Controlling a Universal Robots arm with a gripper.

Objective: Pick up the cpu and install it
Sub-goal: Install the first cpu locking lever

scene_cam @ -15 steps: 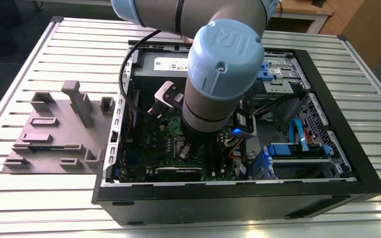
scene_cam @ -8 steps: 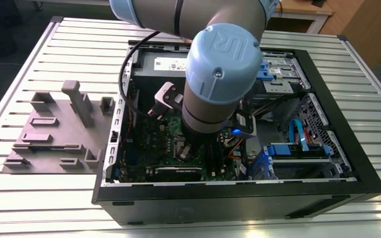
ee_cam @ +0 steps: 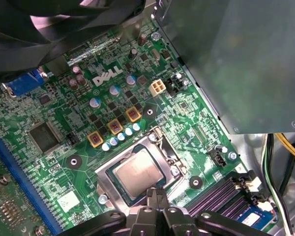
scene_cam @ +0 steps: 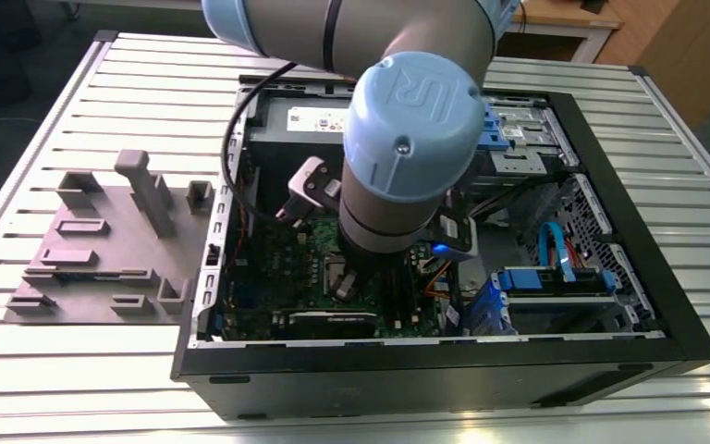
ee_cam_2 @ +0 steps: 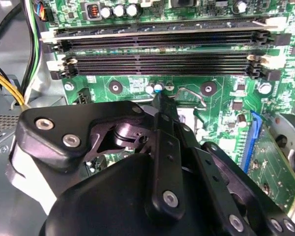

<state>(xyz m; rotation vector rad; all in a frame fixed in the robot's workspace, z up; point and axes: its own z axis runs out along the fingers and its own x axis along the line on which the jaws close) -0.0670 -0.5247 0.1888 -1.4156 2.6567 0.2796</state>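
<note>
The cpu (ee_cam: 137,173) is a small silvery square chip. It lies flat inside the metal socket frame (ee_cam: 104,178) of the green motherboard (ee_cam: 64,118) in the first wrist view. My gripper (ee_cam: 156,192) hovers at the socket's edge, right beside the chip, with its two black fingertips pressed together and nothing visible between them. In the second wrist view the gripper (ee_cam_2: 161,101) points down at the board just below the memory slots (ee_cam_2: 162,49). In the exterior view the arm's blue-capped wrist (scene_cam: 405,139) reaches down into the open computer case (scene_cam: 454,365).
The large grey power box (ee_cam: 236,59) stands close beside the socket. Capacitors and a white connector (ee_cam: 157,88) rise from the board. Yellow and black cables (ee_cam_2: 10,83) run along the case wall. A grey parts fixture (scene_cam: 96,250) sits on the slatted table at the exterior view's left.
</note>
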